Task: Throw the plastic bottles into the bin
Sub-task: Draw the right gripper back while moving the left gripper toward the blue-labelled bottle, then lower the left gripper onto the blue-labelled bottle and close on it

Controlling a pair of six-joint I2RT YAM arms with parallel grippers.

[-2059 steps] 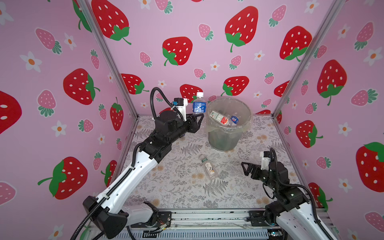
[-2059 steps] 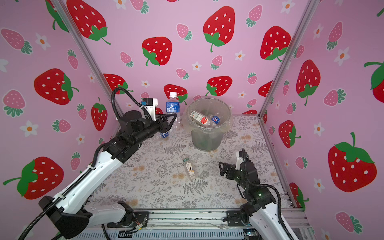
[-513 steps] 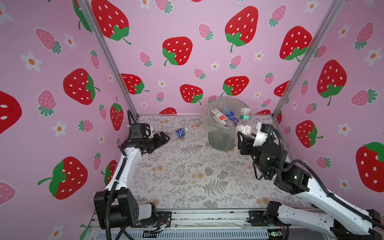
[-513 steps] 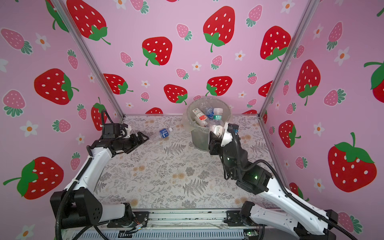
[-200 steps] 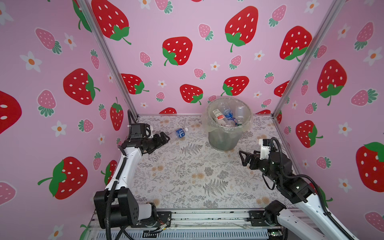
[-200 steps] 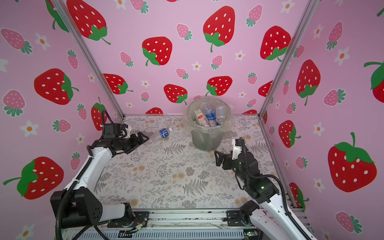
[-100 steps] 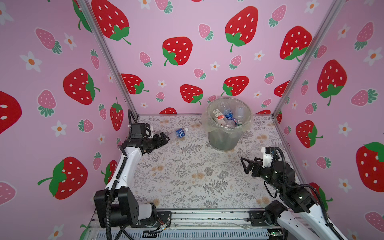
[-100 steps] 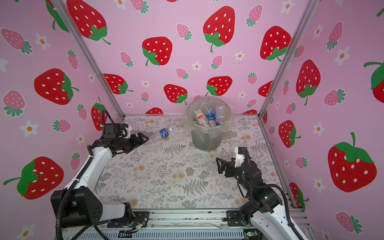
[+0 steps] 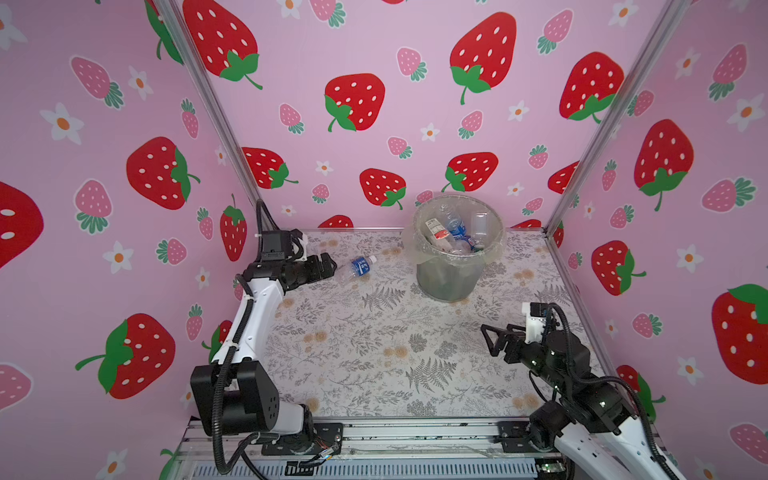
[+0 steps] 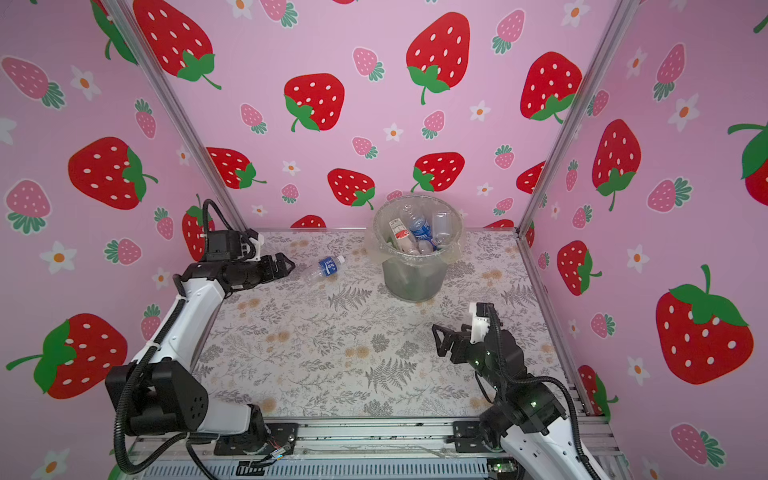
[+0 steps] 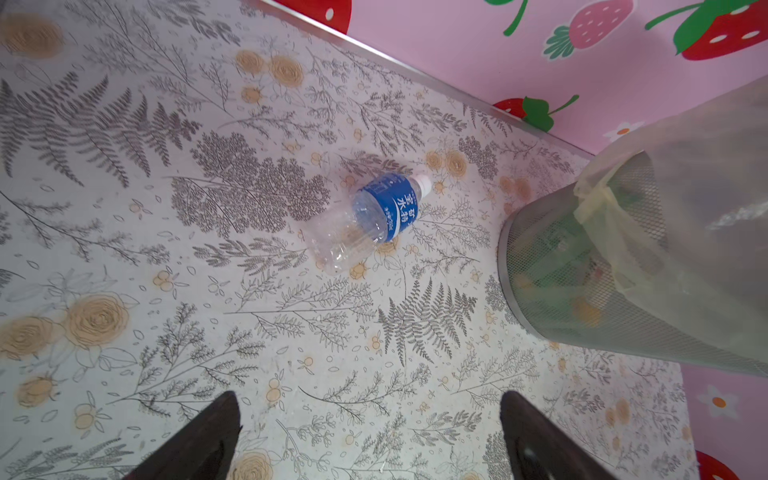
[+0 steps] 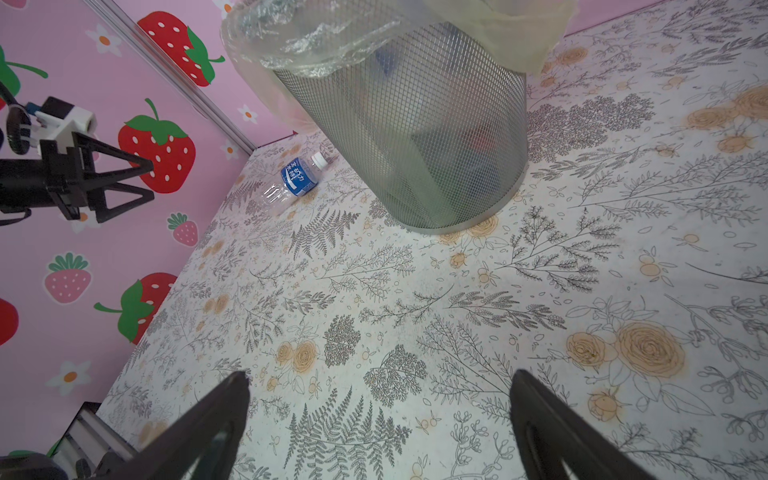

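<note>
Your left gripper [image 9: 327, 264] is spread wide and empty, with the blue-labelled water bottle [image 9: 358, 267] lying on its side just ahead of its fingertips, so ease forward, straddle the clear body crosswise, close gently, then carry it to the mesh bin [image 9: 444, 280] beyond.

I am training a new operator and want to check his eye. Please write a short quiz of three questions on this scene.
1. True or false: a blue-label water bottle lies on its side on the table, outside the mesh wastebasket.
2. Which is nearer to that bottle? A) left gripper B) right gripper
3. Fill in: both grippers are ____ and hold nothing.

Key: 1 true; 2 A; 3 open.
</note>
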